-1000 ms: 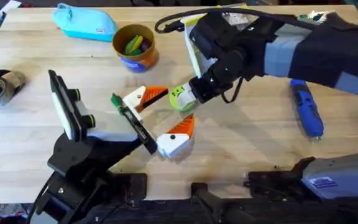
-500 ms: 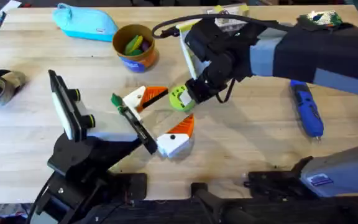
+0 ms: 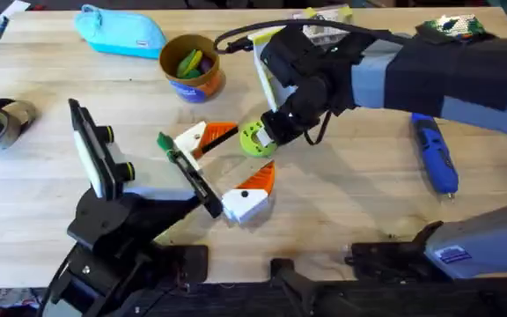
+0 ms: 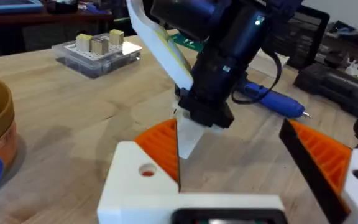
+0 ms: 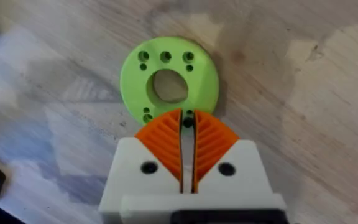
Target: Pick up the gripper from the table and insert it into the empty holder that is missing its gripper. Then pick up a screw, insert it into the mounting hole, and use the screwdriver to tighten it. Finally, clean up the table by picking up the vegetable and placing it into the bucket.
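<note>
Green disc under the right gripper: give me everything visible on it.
The green disc is a flat, lime-green ring that looks like printed plastic, with a large round centre hole and small holes spaced around its face. It lies flat on the wooden table, near mid-table beside the white-and-orange gripper. The right gripper sits over its near edge, orange pads nearly closed, tips overlapping the rim; whether they pinch anything is unclear.

Three cameras cover one wooden bench point(image 3: 341, 202).
The overhead looks down and forward from above the arm bases; the left wrist view faces low across the bench; the right wrist view stares straight down, close, at a green disc point(image 5: 168, 83) the overhead shares.
</note>
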`<state>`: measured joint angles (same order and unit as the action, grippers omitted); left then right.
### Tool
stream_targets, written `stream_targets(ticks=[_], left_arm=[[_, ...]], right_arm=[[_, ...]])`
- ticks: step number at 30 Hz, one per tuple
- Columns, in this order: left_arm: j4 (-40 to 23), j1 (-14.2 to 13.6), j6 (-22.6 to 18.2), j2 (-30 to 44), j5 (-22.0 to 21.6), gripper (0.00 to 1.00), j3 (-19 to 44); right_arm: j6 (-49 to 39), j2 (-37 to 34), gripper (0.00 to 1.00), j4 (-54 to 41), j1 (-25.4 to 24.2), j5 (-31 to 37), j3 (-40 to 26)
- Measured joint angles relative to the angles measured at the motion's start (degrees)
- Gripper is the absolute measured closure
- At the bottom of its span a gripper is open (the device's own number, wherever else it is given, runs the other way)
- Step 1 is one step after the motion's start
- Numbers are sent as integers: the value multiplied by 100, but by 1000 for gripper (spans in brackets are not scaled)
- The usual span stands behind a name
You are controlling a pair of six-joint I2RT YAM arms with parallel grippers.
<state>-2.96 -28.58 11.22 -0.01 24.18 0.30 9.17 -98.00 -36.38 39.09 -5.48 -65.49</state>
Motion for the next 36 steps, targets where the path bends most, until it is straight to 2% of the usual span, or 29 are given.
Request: stream_targets(ticks=[2,11,13,19,25,30,36], left_arm=[[0,0,0,0,0,11,0],[0,0,0,0,2,11,0],[0,0,0,0,0,11,0],[0,0,0,0,2,11,0],[0,0,0,0,0,11,0],[0,0,0,0,0,11,0],[0,0,0,0,2,11,0]], right_arm=[[-2,-2,925,0,0,0,0],[-2,-2,936,-24,0,0,0],[-3,-2,989,-24,0,0,0],[-2,0,995,-26,-57,-4,0],[94,363,995,-262,-448,-34,-64],[160,801,995,-872,-610,-37,-727],[179,806,995,-1731,-355,-42,-1985]])
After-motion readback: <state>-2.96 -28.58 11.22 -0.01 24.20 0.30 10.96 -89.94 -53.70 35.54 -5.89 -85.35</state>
